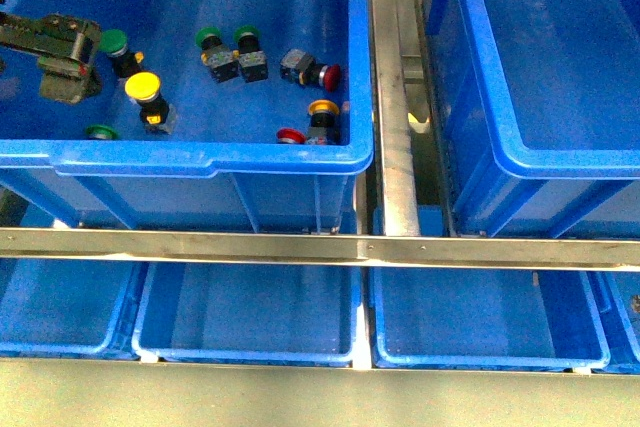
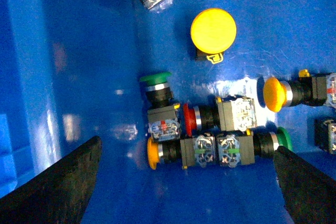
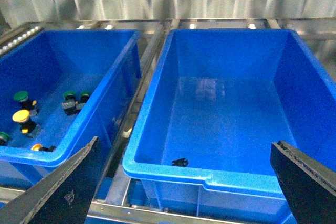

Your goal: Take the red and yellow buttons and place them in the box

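Note:
Red and yellow buttons lie among green ones in the left crate point(image 1: 200, 159). The front view shows an upright yellow button point(image 1: 142, 86), a red button point(image 1: 329, 75), another yellow one point(image 1: 322, 108) and a red cap point(image 1: 290, 135). My left gripper point(image 1: 68, 65) hangs open at that crate's far left. In the left wrist view my left gripper point(image 2: 181, 192) is open over a cluster with a red button point(image 2: 190, 118), yellow buttons point(image 2: 153, 153) point(image 2: 273, 94) and an upright yellow cap point(image 2: 213, 30). My right gripper point(image 3: 184, 192) is open before the box point(image 3: 173, 174), holding nothing.
Green buttons point(image 1: 113, 43) point(image 1: 209, 39) point(image 2: 155, 79) point(image 2: 284, 139) lie mixed with the others. A small black piece point(image 3: 180, 162) lies in the box point(image 1: 500, 137). A metal rail point(image 1: 392, 97) separates the two crates. Shallow blue trays point(image 1: 250, 352) sit below a steel bar point(image 1: 320, 247).

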You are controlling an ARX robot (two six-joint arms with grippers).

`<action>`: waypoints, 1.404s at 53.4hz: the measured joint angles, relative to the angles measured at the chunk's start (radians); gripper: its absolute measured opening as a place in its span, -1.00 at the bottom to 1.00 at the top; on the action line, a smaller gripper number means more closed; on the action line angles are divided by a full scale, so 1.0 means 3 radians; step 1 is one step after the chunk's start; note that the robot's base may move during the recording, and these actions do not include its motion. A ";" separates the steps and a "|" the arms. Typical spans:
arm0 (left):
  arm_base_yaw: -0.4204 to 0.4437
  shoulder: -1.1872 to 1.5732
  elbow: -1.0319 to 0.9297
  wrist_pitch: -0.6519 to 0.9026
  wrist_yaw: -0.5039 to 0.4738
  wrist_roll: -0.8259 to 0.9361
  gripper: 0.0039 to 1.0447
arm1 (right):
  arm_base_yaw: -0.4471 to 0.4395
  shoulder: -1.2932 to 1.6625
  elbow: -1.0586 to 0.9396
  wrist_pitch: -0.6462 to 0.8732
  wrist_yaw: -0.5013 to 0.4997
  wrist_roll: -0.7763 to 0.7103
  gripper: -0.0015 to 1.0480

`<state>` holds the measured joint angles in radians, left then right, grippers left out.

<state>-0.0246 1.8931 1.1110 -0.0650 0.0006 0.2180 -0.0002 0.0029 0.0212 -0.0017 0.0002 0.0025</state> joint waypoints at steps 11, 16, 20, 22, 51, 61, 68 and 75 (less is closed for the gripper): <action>-0.0041 0.0443 0.0427 -0.0003 0.0013 0.0057 0.85 | 0.0000 0.0000 0.0000 0.0000 0.0000 0.0000 0.87; -0.0070 0.0621 0.0619 -0.0015 0.0014 0.0060 0.85 | 0.0000 -0.0001 0.0000 0.0000 0.0001 0.0000 0.87; -0.0088 0.0722 0.0727 -0.0025 0.0025 0.0060 0.85 | 0.0000 -0.0001 0.0000 0.0000 0.0001 0.0000 0.87; -0.0103 0.0801 0.0800 -0.0033 0.0028 0.0060 0.85 | 0.0000 0.0000 0.0000 0.0000 0.0001 0.0000 0.87; -0.0181 0.1438 0.1303 -0.0017 0.0084 0.0057 0.85 | 0.0000 -0.0001 0.0000 0.0000 0.0000 0.0000 0.87; -0.0181 0.1555 0.1439 -0.0017 0.0090 0.0052 0.85 | 0.0000 -0.0001 0.0000 0.0000 0.0000 0.0000 0.87; -0.0181 0.1602 0.1504 -0.0018 0.0099 0.0043 0.85 | 0.0000 -0.0001 0.0000 0.0000 0.0000 0.0000 0.87; -0.0181 0.1610 0.1513 -0.0017 0.0120 0.0042 0.85 | 0.0000 0.0000 0.0000 0.0000 0.0001 0.0000 0.87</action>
<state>-0.0788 2.3760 1.5650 -0.0700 0.0364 0.2306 -0.0002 0.0029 0.0212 -0.0017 0.0006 0.0025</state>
